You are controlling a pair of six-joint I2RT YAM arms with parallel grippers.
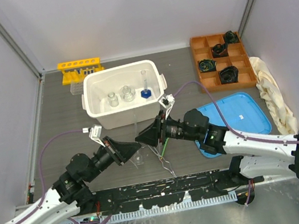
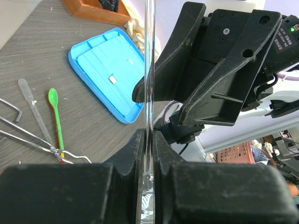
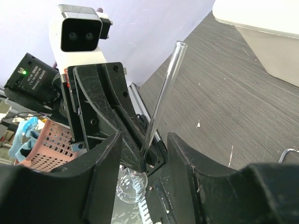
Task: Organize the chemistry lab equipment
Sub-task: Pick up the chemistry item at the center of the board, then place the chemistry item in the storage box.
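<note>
My left gripper (image 2: 148, 135) is shut on the thin neck of a long-necked clear glass flask (image 3: 163, 93), which it holds upright near the table's front (image 1: 136, 130). The flask's round bulb (image 3: 132, 184) shows below the left fingers. My right gripper (image 3: 145, 140) is open, its fingers on either side of the neck and not touching it. It faces the left gripper (image 1: 136, 149) closely. Two small flasks (image 1: 112, 100) and a blue-based cylinder (image 1: 145, 92) stand inside the white bin (image 1: 94, 113). Metal tongs (image 2: 28, 137) and a green spatula (image 2: 56, 116) lie on the table.
A yellow rack (image 1: 80, 69) and a clear plastic rack (image 1: 77, 88) stand behind the bin at the back left. A blue lid (image 1: 237, 117) lies to the right, under the right arm. An orange tray (image 1: 222, 61) and a cream cloth (image 1: 273, 93) are at the far right. A clear pipette (image 2: 35, 109) lies beside the spatula.
</note>
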